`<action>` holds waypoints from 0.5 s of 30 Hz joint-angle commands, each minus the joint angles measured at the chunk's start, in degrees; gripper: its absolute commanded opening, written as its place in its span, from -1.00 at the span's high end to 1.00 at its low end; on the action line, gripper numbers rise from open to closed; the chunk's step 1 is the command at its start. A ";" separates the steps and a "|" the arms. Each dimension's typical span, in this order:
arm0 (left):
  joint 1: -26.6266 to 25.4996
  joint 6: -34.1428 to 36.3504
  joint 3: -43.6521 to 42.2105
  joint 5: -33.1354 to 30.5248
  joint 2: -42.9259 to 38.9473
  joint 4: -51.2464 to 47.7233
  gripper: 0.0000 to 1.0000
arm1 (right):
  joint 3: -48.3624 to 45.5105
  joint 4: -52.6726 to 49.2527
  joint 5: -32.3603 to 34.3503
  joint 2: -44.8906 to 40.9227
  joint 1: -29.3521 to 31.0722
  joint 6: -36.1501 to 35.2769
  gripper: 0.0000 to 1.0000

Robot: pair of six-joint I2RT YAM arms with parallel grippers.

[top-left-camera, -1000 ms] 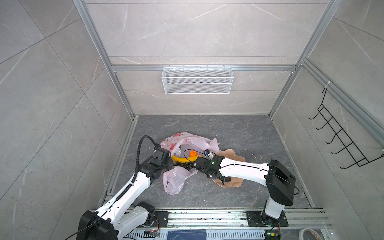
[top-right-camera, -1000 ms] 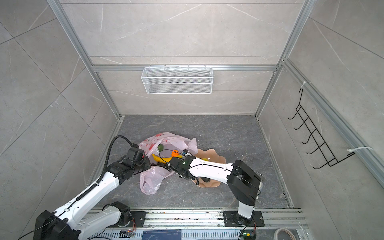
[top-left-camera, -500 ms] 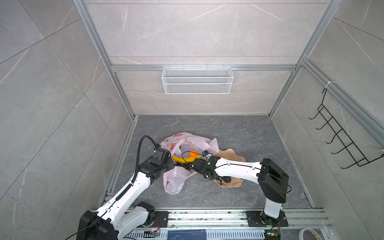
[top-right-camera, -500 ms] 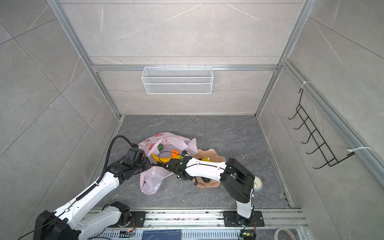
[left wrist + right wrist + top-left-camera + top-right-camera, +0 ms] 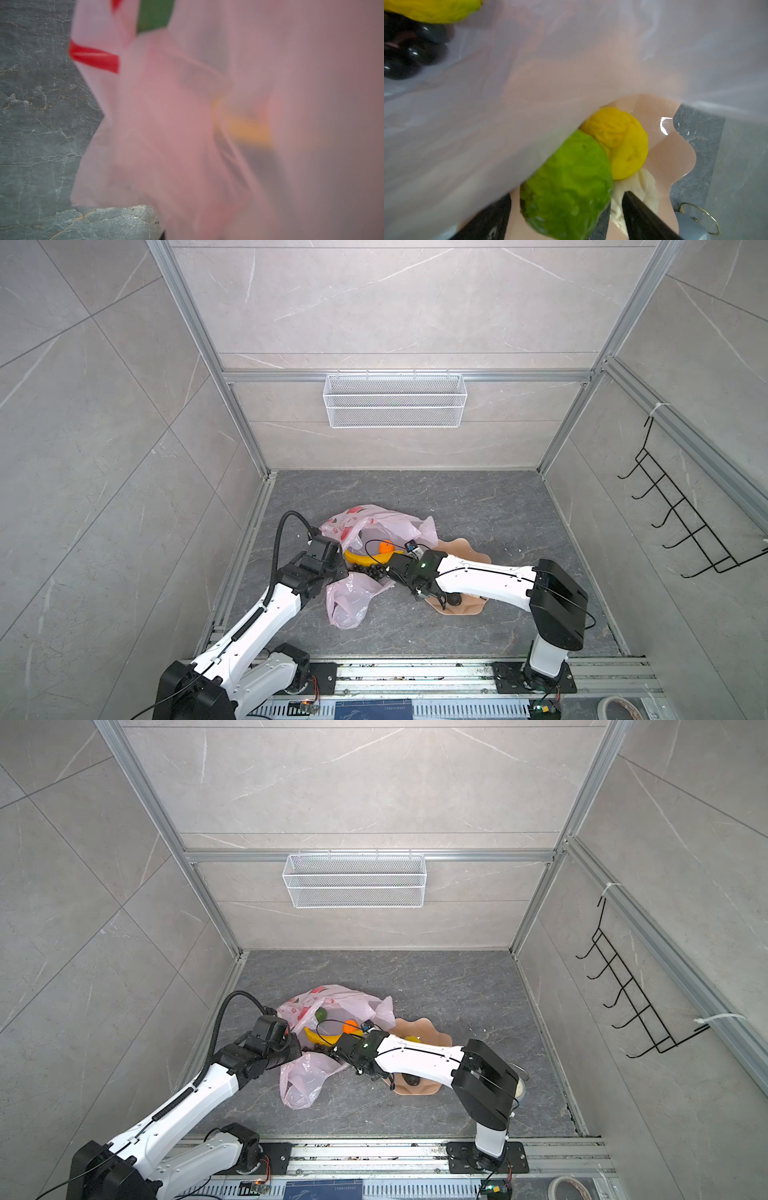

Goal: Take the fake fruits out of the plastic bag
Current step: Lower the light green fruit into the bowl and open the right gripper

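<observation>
Right fingers [image 5: 643, 216] have parted wider over the last second, and in both top views that wrist now sits slightly nearer the bag than it did a second ago. Otherwise the scene is much as it was.

At the left, the left fingers [image 5: 336, 568] are clamped on the rim of the plastic bag [image 5: 386, 522], and the pink film runs straight into them. Their wrist camera shows mostly blurred plastic pressed close. The bag lies crumpled on the grey surface [image 5: 457, 506] with its mouth held up. Inside it lie a green round fruit [image 5: 320, 1015], the banana [image 5: 365, 559], the orange [image 5: 386, 547] and the grape bunch [image 5: 372, 572].

Further right, the right fingers straddle a lime-green fruit [image 5: 566, 187] resting on the scalloped plate [image 5: 664, 158]. Bare plate shows between fruit and finger on one side, so they stand apart and grip nothing. Touching that fruit are a yellow round fruit [image 5: 618, 143] and a cream lumpy piece [image 5: 643, 191]. A dark oval piece [image 5: 456, 600] sits near the plate's front edge.

The widened fingers suggest this drop is finished. At least four fruits are still in the bag, so the task looks roughly half done. The next reach probably goes back into the mouth.
</observation>
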 commanded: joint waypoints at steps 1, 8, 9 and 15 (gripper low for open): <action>0.32 0.80 0.34 -0.35 -0.35 0.51 0.81 | 0.04 -0.86 -1.28 -4.08 0.35 0.96 -0.72; 0.31 1.10 0.47 0.26 0.08 0.52 0.81 | 0.60 1.14 -5.68 -12.52 1.45 1.46 -0.62; 0.29 1.14 0.47 0.23 0.04 0.56 0.81 | 0.95 2.55 -6.88 -13.68 1.98 1.48 -0.60; 0.23 1.58 0.86 -0.66 0.48 0.06 0.82 | 5.64 13.64 -13.72 -13.36 4.49 0.06 -0.51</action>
